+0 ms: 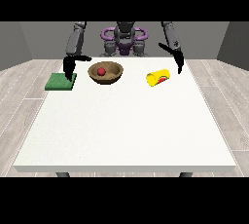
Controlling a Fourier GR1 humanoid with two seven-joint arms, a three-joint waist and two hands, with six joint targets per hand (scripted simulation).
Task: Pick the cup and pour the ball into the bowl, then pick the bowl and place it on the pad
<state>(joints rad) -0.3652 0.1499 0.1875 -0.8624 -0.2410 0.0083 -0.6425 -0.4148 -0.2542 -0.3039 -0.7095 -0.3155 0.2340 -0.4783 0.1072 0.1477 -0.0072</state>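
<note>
since the red ball is already sitting in the wooden bowl and the yellow cup is lying tipped near the hand at the view's right, whose straight fingers are holding nothing, the hand at the view's left, its fingers unreadable, is hovering by the green pad; it should be taking the bowl by its rim, level.

Both arms are reaching forward from the shoulders — elbows bent, forearms angling down toward six o'clock. The hand at the view's left is hanging with fingers pointing down; the hand at the view's right likewise — thumb sticking out toward ten o'clock.
</note>
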